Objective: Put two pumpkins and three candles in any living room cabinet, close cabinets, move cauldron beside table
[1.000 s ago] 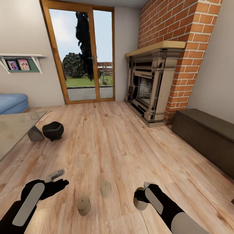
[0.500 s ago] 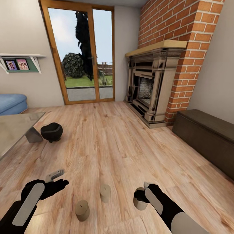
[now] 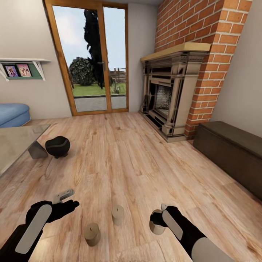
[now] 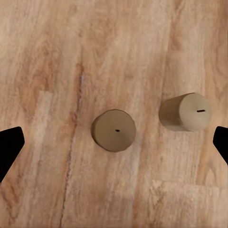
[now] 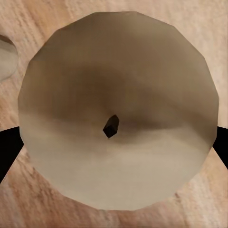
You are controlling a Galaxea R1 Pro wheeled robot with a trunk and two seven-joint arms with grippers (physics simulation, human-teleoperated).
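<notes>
Far left at nine o'clock in the head view: a corner of the glossy coffee table, with the dark round cauldron on the wooden floor just beside that corner, apart from it. Higher at ten o'clock, a wall shelf bearing photos, and a blue sofa below it.

Low at seven o'clock, the left gripper, fingers spread wide and empty, hovering above the floor. From its wrist camera, dark fingertips at both edges, far apart, with two candles between them: one upright, the other near it, seen a little from the side.

At six o'clock in the head view, those two candles standing on the floor, the nearer candle and the farther candle, close but not touching.

At twelve o'clock, a glass door onto a garden; at one o'clock, a brick fireplace.

At five o'clock, the right gripper, clamped around a third candle. From its wrist camera, the candle top with a small dark wick, very close, fingers pressed at each side.

At three to four o'clock, the long dark-brown cabinet against the wall, fronts closed, well apart from both grippers.
</notes>
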